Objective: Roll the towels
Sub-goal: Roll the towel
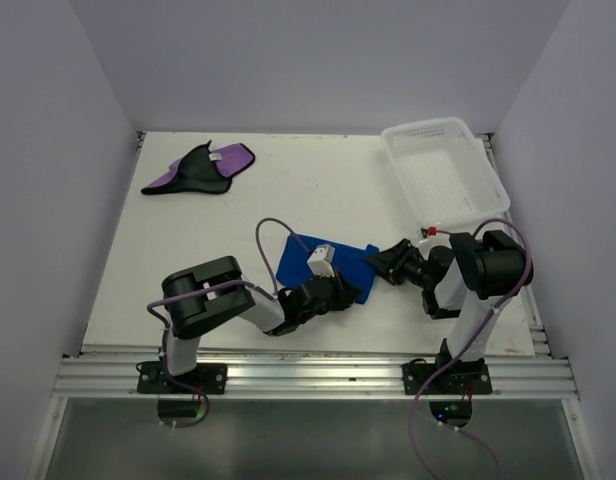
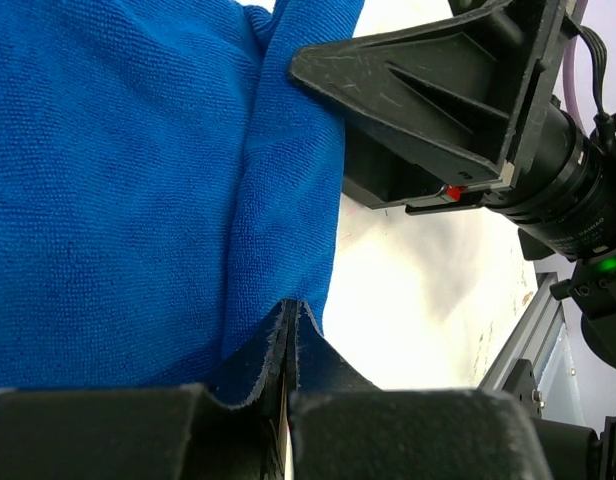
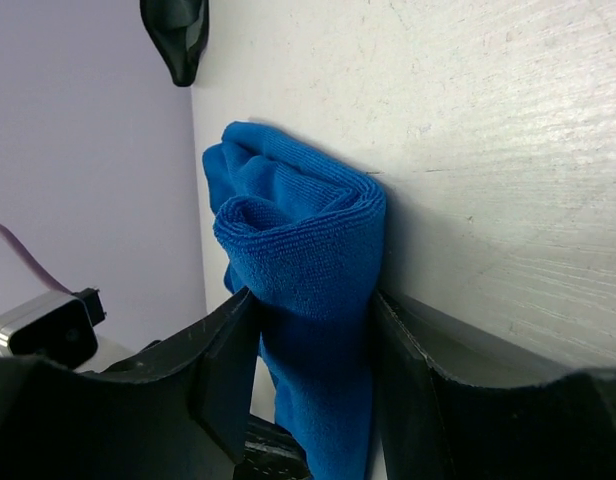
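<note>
The blue towel (image 1: 310, 260) lies at the middle of the table, partly rolled along its right side. My right gripper (image 1: 385, 263) is closing on the rolled right end of the blue towel (image 3: 303, 235), one finger on each side of the roll (image 3: 313, 300). My left gripper (image 1: 333, 293) is at the towel's near edge. Its jaws are pressed together, with the tips (image 2: 288, 312) against a fold of the blue towel (image 2: 138, 180), and no cloth shows between them. The purple towel (image 1: 203, 168), black side partly up with a white tag, lies crumpled at the far left.
A white mesh basket (image 1: 443, 170) stands at the far right of the table. The right gripper's black finger (image 2: 428, 90) shows close by in the left wrist view. An aluminium rail (image 1: 318, 375) runs along the table's near edge.
</note>
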`<state>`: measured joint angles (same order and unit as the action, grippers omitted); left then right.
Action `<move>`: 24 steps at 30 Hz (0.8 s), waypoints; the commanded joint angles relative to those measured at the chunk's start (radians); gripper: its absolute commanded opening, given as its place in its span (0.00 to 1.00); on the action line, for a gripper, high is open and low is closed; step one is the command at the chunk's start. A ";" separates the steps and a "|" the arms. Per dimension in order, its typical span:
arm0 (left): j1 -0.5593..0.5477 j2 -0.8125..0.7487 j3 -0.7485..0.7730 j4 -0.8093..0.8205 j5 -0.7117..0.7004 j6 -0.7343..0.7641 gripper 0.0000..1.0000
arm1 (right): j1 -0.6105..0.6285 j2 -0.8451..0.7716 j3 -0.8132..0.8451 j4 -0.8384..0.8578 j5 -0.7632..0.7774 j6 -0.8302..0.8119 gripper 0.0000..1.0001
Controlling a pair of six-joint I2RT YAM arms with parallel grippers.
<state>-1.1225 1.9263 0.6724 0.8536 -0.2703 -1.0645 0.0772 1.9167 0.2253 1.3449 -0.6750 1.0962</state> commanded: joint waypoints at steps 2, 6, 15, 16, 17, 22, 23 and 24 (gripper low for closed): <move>-0.008 -0.009 -0.028 -0.094 -0.021 0.014 0.00 | 0.025 -0.008 0.012 -0.307 0.113 -0.137 0.29; -0.008 -0.012 -0.028 -0.091 -0.018 0.017 0.00 | 0.053 -0.086 0.061 -0.463 0.155 -0.183 0.18; -0.008 -0.029 -0.031 -0.090 -0.014 0.021 0.00 | 0.137 -0.265 0.209 -0.963 0.333 -0.352 0.02; -0.008 -0.032 -0.034 -0.087 -0.009 0.018 0.00 | 0.139 -0.281 0.218 -0.986 0.354 -0.360 0.00; -0.008 -0.033 -0.037 -0.084 -0.007 0.018 0.00 | 0.144 -0.291 0.227 -1.036 0.365 -0.375 0.00; -0.008 -0.111 -0.083 -0.091 -0.015 0.029 0.00 | 0.165 -0.341 0.324 -1.257 0.475 -0.461 0.00; -0.008 -0.127 -0.092 -0.097 -0.017 0.034 0.00 | 0.167 -0.343 0.339 -1.286 0.489 -0.472 0.00; -0.008 -0.156 -0.099 -0.112 -0.020 0.043 0.00 | 0.176 -0.346 0.367 -1.311 0.505 -0.482 0.00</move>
<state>-1.1225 1.8400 0.6094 0.8150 -0.2794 -1.0580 0.2512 1.5768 0.5446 0.2863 -0.3622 0.7261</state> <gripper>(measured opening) 0.005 0.196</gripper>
